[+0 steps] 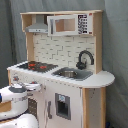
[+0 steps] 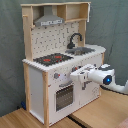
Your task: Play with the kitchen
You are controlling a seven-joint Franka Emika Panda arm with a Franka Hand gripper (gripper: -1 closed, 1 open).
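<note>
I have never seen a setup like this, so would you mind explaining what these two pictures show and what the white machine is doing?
Both pictures show one moment, taken by two cameras standing off the machine. The white machine is a single robot arm, a Franka Panda; its working end is the gripper, which in the second exterior view reaches in from the second exterior view's right. In the first exterior view the same arm enters from the first exterior view's lower left.

In front of it stands the kitchen, a white and light-wood toy. On its counter are a black-red hob, a grey sink and a black tap; above is a hood.

The gripper is up against the kitchen's front panel, near the knobs above the oven door. I cannot tell whether it holds anything.
</note>
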